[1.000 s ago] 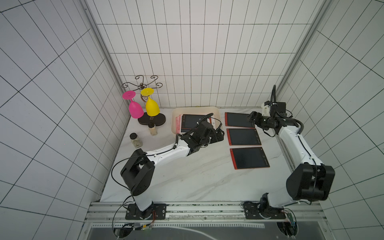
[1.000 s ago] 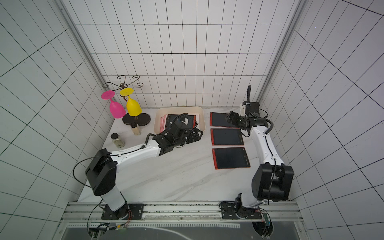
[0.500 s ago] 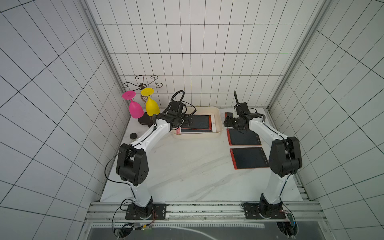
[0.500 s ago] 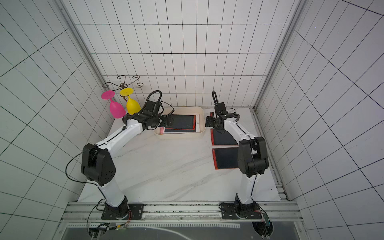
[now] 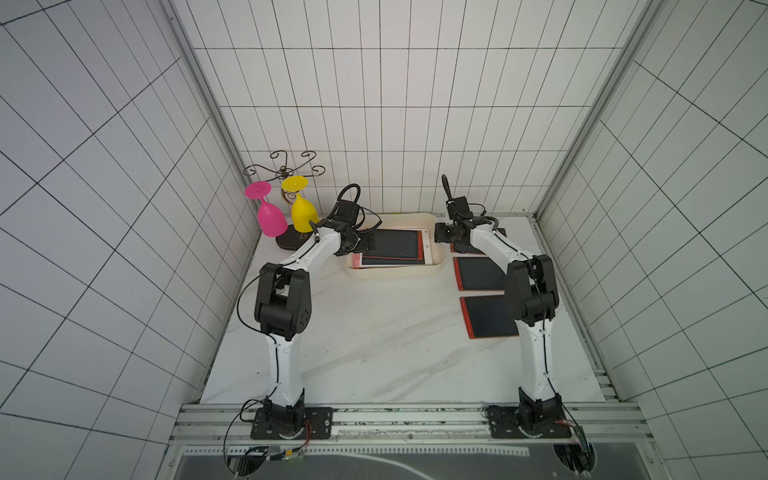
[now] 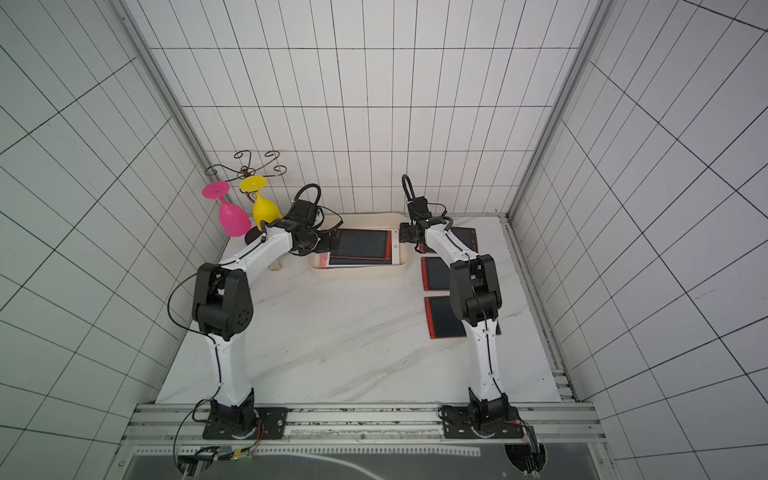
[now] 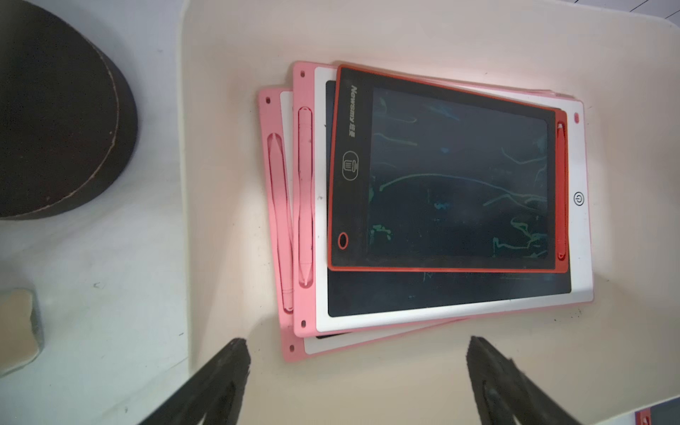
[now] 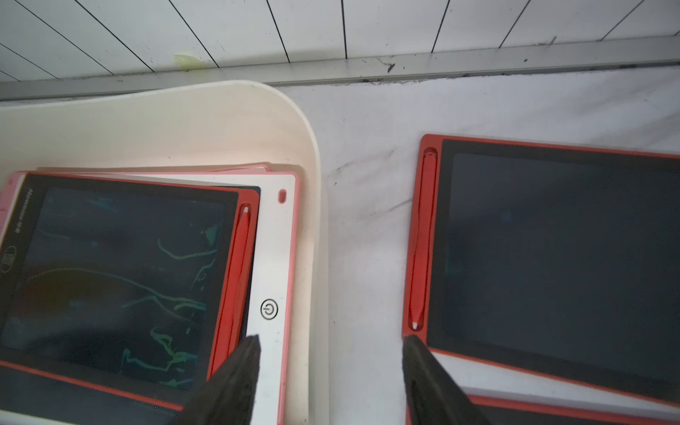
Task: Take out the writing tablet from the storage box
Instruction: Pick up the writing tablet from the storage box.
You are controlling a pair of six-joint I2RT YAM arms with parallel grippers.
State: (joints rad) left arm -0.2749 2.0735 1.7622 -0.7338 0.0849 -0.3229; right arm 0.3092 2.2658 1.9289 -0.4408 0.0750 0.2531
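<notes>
Red writing tablet (image 7: 447,169) tops the stack (image 7: 305,220) in storage box (image 5: 392,272), long axis running arm to arm. Right fingers (image 8: 235,379) apart, straddling the box's end wall (nothing held), one tip at the tablet's stylus edge. Left fingers (image 7: 220,379) wide apart, short of opposite end. Right looks nearer.

The left arm (image 5: 309,251) and right arm (image 5: 496,245) reach forward, wrists turned inward. The left gripper (image 7: 357,340) gapes wide. The right gripper (image 8: 331,336) is half spread, empty.
</notes>
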